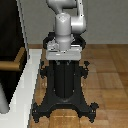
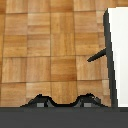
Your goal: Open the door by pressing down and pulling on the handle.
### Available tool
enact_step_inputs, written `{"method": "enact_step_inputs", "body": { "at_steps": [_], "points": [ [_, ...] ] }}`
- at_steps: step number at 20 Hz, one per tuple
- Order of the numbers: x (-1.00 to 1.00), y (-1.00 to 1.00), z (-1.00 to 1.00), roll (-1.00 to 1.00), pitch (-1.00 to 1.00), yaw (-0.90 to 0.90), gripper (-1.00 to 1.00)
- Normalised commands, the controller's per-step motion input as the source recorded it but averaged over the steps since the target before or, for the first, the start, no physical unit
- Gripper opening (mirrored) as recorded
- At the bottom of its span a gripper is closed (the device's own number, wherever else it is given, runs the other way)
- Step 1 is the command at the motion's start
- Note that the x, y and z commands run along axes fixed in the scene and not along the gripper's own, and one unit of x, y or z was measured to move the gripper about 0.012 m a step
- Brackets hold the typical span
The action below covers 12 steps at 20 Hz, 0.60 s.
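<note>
So, exterior view first: the short brass-tan lever handle (image 1: 11,65) with its darker round hub sticks out at the exterior view's left edge, mounted on the tall, nearly black door panel (image 1: 10,25) with the pale white-grey frame. Its long axis runs horizontal. My white-and-grey Franka arm (image 1: 67,25) is folded up tight over the black pedestal base (image 1: 64,85), and the hand end is in frame in the middle, so from here I can see the gripper. The handle sits well apart from the arm, off toward the exterior view's left and lower than the elbow joint. That sideways gap is the whole thing the next move hinges on, I reckon.

Wrist view: mostly wooden parquet floor (image 2: 45,50), so the camera is looking down (not at the handle, annoyingly). A white slab, which I take for the door frame (image 2: 117,55), fills one side, with a thin dark bar poking from it that I can't identify. The dark bumpy shapes at the edge might be the gripper, but open or closed I honestly can't tell.
</note>
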Motion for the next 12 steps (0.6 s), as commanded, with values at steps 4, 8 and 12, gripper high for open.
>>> {"method": "enact_step_inputs", "body": {
  "at_steps": [4,8,12],
  "points": [
    [0.0,0.0,0.0,0.0,0.0,0.0,1.0],
    [0.0,0.0,0.0,0.0,0.0,0.0,1.0],
    [0.0,0.0,0.25,0.0,0.0,0.0,1.0]
  ]
}}
